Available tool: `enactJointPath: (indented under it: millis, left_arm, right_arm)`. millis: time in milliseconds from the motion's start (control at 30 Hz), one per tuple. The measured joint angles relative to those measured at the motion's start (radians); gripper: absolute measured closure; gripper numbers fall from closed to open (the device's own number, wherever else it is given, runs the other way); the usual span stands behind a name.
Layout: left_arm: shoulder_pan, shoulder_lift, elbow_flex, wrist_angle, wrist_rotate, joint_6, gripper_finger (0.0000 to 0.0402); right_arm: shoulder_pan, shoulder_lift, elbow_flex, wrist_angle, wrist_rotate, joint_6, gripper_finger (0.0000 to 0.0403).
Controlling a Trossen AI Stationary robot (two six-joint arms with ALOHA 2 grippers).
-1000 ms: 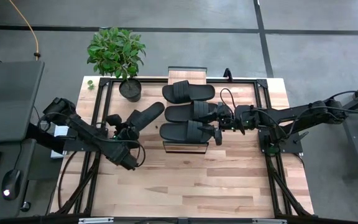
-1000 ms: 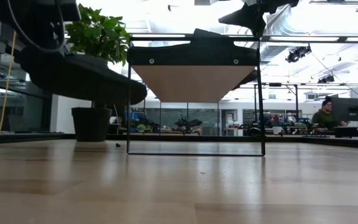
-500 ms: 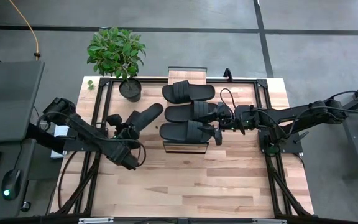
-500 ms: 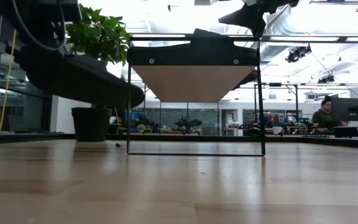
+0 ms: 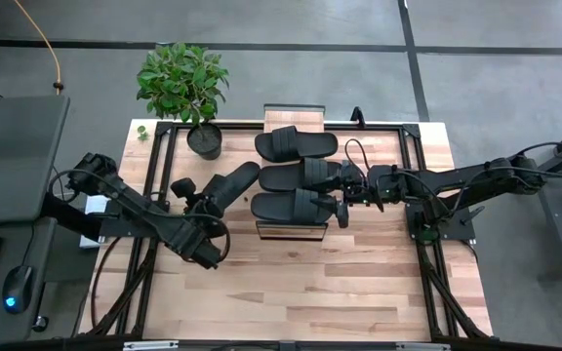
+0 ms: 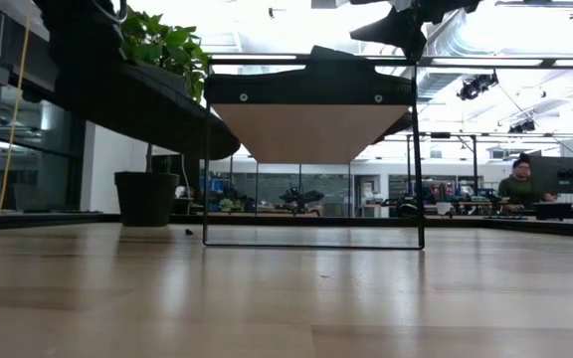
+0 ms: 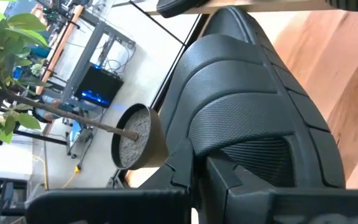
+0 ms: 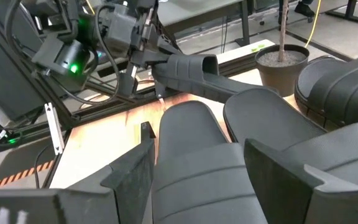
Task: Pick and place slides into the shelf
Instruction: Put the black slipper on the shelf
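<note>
My left gripper point(image 5: 195, 200) is clamped shut on one slide point(image 5: 228, 182), gripping it at the strap end and holding it up off the worktop point(image 5: 291, 283), its far end pointing toward the shelf point(image 5: 294, 229). In the left wrist view that held slide point(image 7: 253, 112) fills the picture — matte black, with a wide strap in raised ribs and a fine pebbled texture.

My right gripper point(image 5: 343, 200) sits at the right ends of the slides on the shelf with its fingers point(image 8: 132, 177) spread wide; in the right wrist view one slide's sole point(image 8: 197, 162) lies between them, but I cannot tell whether they press on it.

Three slides lie crosswise on the shelf, side by side: the far one point(image 5: 296, 143), the middle one point(image 5: 299, 175) and the near one point(image 5: 291, 206). All match the held one.

The high view alone gives the layout: the shelf runs away from me in the worktop's middle, with a potted plant point(image 5: 185, 83) at the far left corner. The low view shows instead the shelf's height — a plank top point(image 6: 311, 129) on thin dark legs — and the held slide point(image 6: 157, 104) hanging in the air to its left. A person point(image 6: 518, 186) sits in the room behind.
</note>
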Motion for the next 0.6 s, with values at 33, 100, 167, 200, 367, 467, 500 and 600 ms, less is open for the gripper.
enactJointPath:
  millis: [33, 100, 167, 200, 367, 467, 500, 600]
  left_arm:
    - [0.0, 0.0, 0.0, 0.0, 0.001, 0.004, 0.0401]
    - [0.0, 0.0, 0.0, 0.0, 0.007, 0.02, 0.0401]
    - [0.0, 0.0, 0.0, 0.001, 0.019, 0.043, 0.0401]
    - [0.0, 0.0, 0.0, 0.001, 0.026, 0.053, 0.0401]
    - [0.0, -0.022, 0.0, 0.001, 0.042, 0.071, 0.0401]
    - [0.0, -0.054, 0.0, 0.001, 0.031, 0.093, 0.0401]
    - [0.0, -0.068, 0.0, 0.001, 0.018, 0.096, 0.0401]
    - [0.0, -0.112, 0.0, -0.001, -0.002, 0.096, 0.0401]
  right_arm:
    - [0.0, 0.0, 0.0, -0.002, 0.0, 0.0, 0.0164]
    - [0.0, 0.0, 0.0, -0.005, 0.0, 0.0, 0.0164]
    - [0.0, 0.0, 0.0, -0.008, 0.0, 0.001, 0.0164]
    - [0.0, 0.0, 0.0, -0.008, 0.0, 0.003, 0.0164]
    - [0.0, 0.0, 0.0, -0.013, 0.0, 0.004, 0.0164]
    - [0.001, 0.0, 0.0, -0.022, 0.0, 0.007, 0.0164]
    - [0.001, 0.0, 0.0, -0.023, 0.0, 0.008, 0.0164]
    - [0.001, 0.0, 0.0, -0.023, -0.004, 0.023, 0.0164]
